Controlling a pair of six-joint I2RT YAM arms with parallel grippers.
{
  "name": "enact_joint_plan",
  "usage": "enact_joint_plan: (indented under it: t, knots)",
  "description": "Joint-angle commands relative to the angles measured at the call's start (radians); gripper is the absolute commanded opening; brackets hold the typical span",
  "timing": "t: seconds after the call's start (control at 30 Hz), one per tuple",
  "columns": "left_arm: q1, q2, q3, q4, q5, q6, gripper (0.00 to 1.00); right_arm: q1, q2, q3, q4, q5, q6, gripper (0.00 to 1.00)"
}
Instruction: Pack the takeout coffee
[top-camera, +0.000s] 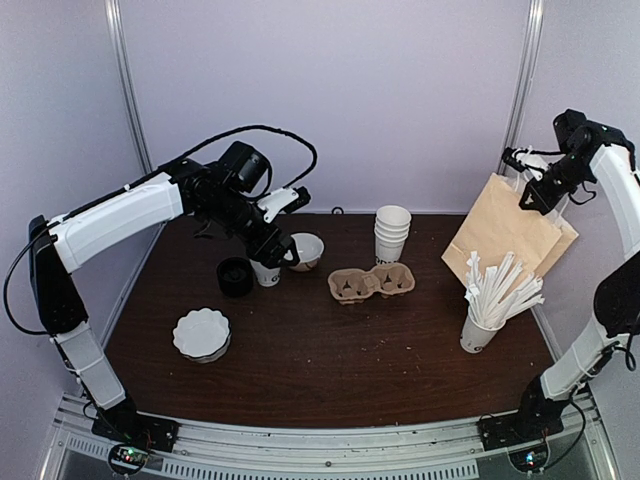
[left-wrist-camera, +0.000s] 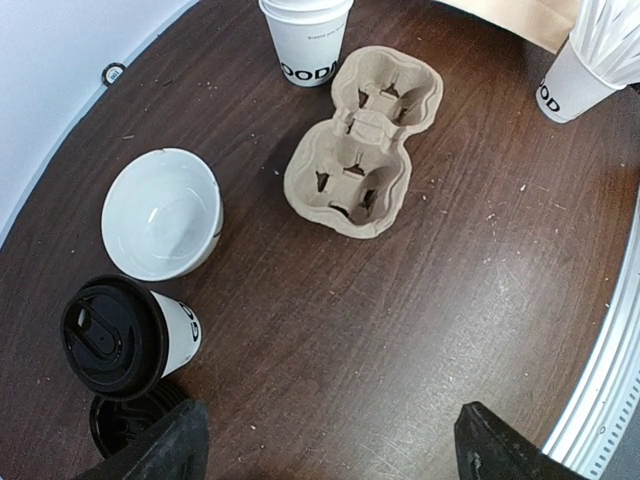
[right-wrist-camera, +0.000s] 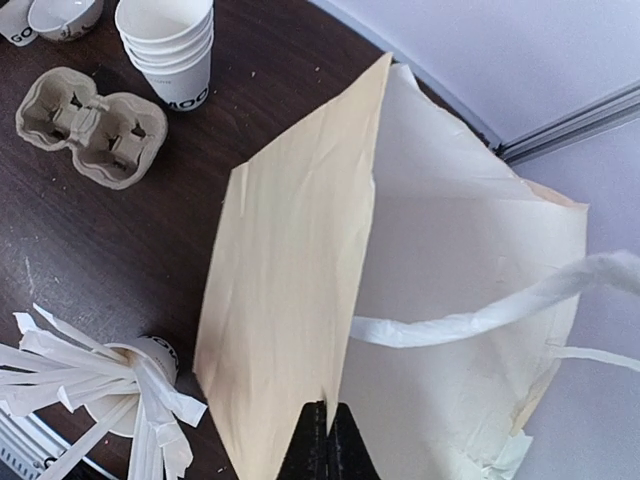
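The takeout coffee (left-wrist-camera: 125, 338) is a white cup with a black lid on it, standing on the dark table. In the top view the cup (top-camera: 266, 274) is partly hidden under my left gripper (top-camera: 278, 250). My left gripper (left-wrist-camera: 325, 462) is open and empty above the table. The cup stands beside its left finger (left-wrist-camera: 150, 452), outside the jaws. My right gripper (right-wrist-camera: 327, 440) is shut on the top edge of the brown paper bag (right-wrist-camera: 290, 290) and holds it open. The bag (top-camera: 505, 232) stands at the back right under my right gripper (top-camera: 535, 192).
A white bowl (left-wrist-camera: 160, 213) and a stack of black lids (left-wrist-camera: 125, 425) sit next to the coffee. A cardboard cup carrier (top-camera: 371, 283), nested white cups (top-camera: 392, 232), a cup of wrapped sticks (top-camera: 482, 330) and a scalloped white stack (top-camera: 201, 333) are on the table.
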Motion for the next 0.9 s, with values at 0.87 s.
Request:
enact_joint_plan:
  t: [0.87]
  knots:
    - [0.064, -0.096, 0.025, -0.083, -0.297, -0.008, 0.89, 0.606, -0.044, 0.265, 0.231, 0.316, -0.134, 0.0]
